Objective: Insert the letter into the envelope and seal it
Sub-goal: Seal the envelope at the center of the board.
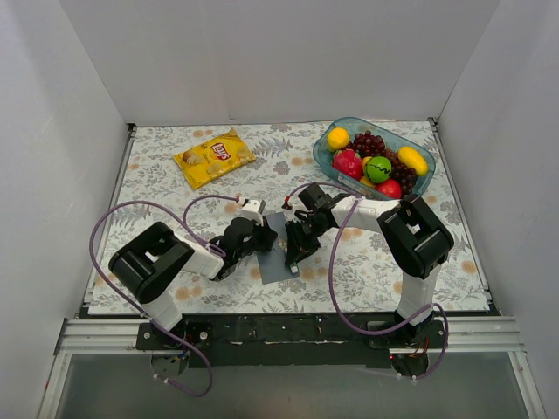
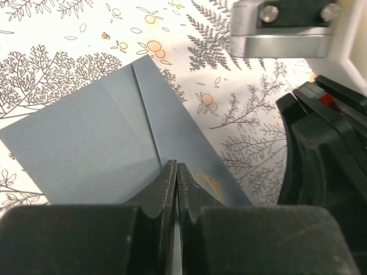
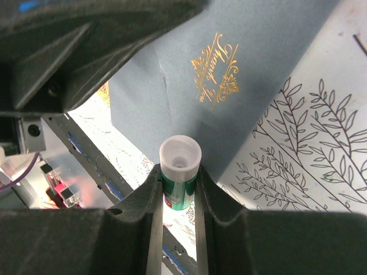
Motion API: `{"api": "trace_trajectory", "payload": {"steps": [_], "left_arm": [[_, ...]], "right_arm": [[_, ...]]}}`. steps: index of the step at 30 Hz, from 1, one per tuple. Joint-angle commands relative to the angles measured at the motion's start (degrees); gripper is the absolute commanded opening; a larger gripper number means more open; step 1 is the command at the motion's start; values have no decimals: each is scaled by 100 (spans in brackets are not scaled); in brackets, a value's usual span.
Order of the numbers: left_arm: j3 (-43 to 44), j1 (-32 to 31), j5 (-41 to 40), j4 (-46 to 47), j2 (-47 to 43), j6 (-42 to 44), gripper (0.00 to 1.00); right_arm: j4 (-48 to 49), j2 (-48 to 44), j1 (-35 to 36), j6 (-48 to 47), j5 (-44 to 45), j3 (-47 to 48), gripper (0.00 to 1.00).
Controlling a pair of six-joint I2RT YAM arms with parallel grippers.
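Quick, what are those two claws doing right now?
Left gripper: closed, tips over the envelope.
Right gripper: closed on a white-capped green tube, probably glue.

Floral-cloth table (image 1: 157, 175) — three things on it.
Envelope (image 1: 272, 262) flat at the front middle; crisp bag (image 1: 214, 157) rear left; fruit bowl (image 1: 321, 155) rear right — well apart.

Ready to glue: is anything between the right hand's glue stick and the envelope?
Nothing visible. The glue stick in the right hand points at bare envelope. The closed left hand is over the envelope too, but off to one side.
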Motion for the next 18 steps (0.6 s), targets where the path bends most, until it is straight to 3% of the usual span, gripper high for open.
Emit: {"api": "trace_trajectory", "payload": {"steps": [1, 18], "left_arm": [[236, 91, 258, -19, 176, 277, 0], [-511, 38, 794, 33, -210, -171, 0]], "right_arm": [[-188, 128, 16, -244, 374, -91, 1], [-127, 128, -2, -261, 322, -135, 1]]}}
